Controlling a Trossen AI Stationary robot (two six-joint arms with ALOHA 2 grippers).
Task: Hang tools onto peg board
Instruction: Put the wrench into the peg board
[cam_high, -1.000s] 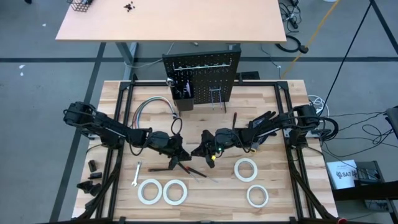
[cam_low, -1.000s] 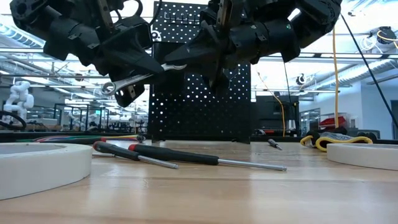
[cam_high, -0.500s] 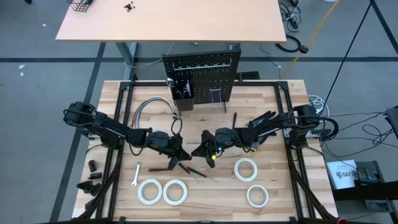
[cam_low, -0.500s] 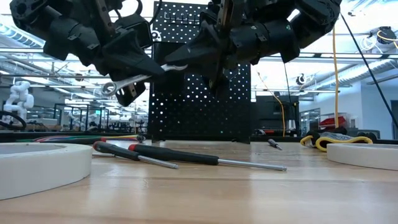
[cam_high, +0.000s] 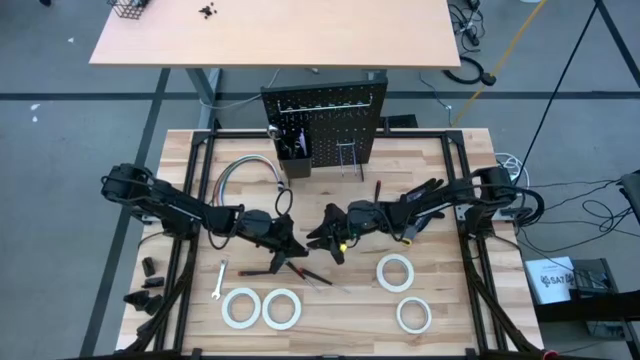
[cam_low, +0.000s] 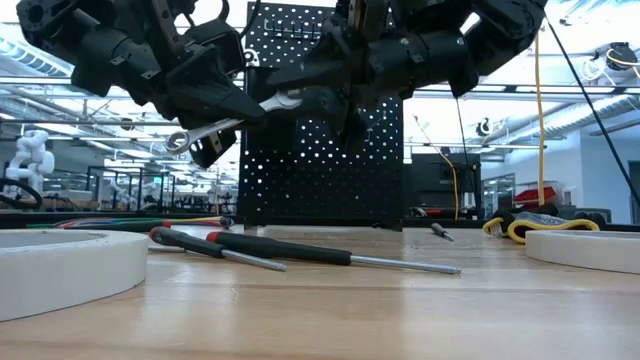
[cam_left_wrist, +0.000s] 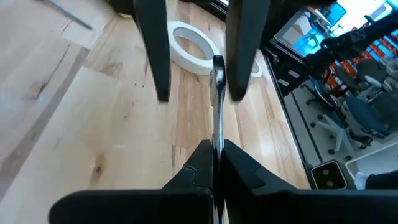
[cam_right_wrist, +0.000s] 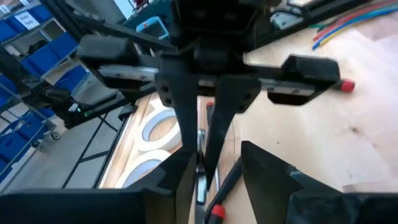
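A silver wrench (cam_low: 215, 127) hangs in the air over the middle of the table, and my left gripper (cam_left_wrist: 214, 146) is shut on it. My right gripper (cam_high: 320, 240) faces it from the table's right and is open. Its two fingers (cam_left_wrist: 155, 62) stand on either side of the wrench's far end (cam_left_wrist: 217, 62); I cannot tell whether one of them touches it. The black peg board (cam_high: 325, 120) stands upright at the table's far edge. Under the grippers two screwdrivers (cam_low: 300, 252) lie flat on the table. My left gripper pinches the wrench's shaft (cam_left_wrist: 216, 134) between its two fingers, about the middle of its length. The fingers come from the table's left, slanting a little downward, and lie along the wrench. The wrench is lifted clear, nearly level, its ring end (cam_low: 176, 141) a little lower.
Another wrench (cam_high: 220, 280) and two tape rolls (cam_high: 262, 308) lie near left; two more rolls (cam_high: 396, 271) lie near right. A cable bundle (cam_high: 245, 170) curves at the far left. A small screwdriver (cam_high: 377, 190) lies before the peg board, which carries a small bin (cam_high: 296, 152).
My right gripper has opened and let go of the wrench's end, with its fingers now spread on either side of it. The wrench stays in the air in my left gripper, where it was.
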